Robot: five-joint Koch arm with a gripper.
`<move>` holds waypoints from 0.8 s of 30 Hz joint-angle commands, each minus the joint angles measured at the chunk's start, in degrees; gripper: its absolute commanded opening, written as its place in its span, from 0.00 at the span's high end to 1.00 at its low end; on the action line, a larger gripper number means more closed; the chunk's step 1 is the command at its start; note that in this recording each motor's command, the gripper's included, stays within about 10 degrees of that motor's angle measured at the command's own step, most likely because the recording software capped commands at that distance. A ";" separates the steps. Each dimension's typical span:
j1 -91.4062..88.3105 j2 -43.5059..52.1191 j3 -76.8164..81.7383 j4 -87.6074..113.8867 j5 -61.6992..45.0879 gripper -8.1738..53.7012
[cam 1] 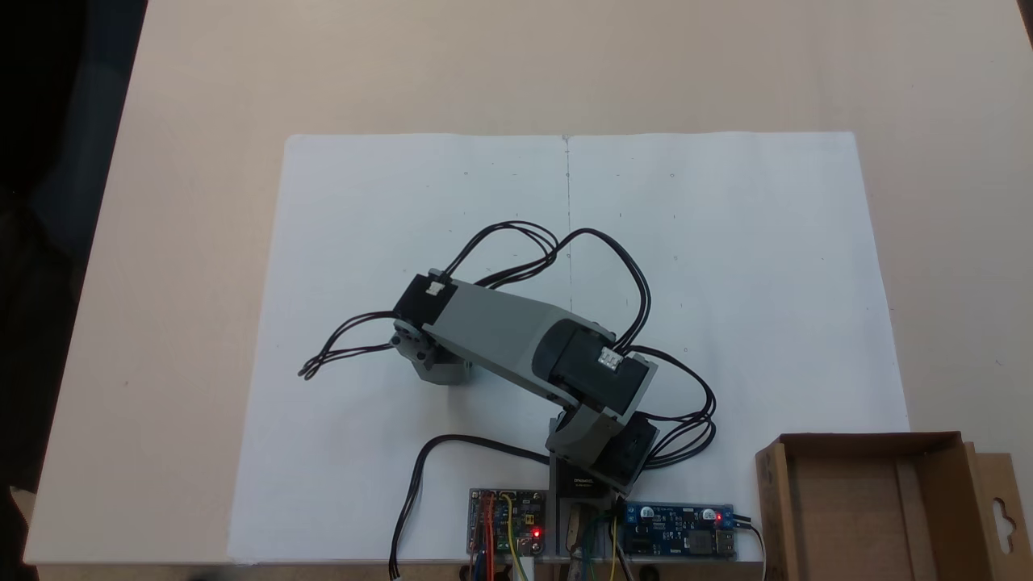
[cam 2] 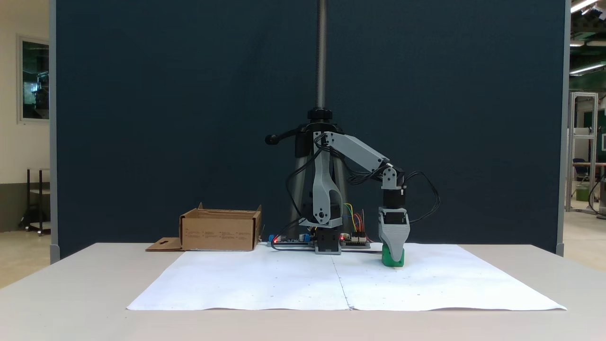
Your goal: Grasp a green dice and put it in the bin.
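Your gripper (cam 2: 394, 253) stood down over the green dice (cam 2: 393, 258) on the paper (cam 2: 284, 284); jaw state unreadable. Bin (cam 2: 220, 230) sat well apart.

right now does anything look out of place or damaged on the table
Nothing stands out. The gripper is down over the green dice on the white paper, and the bin sits upright and undamaged.

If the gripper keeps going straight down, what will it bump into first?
The green dice. The gripper points straight down and is already right at the dice, which seems to rest on the white paper.
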 commanded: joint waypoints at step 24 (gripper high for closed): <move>-0.62 0.35 3.96 -3.78 1.23 0.21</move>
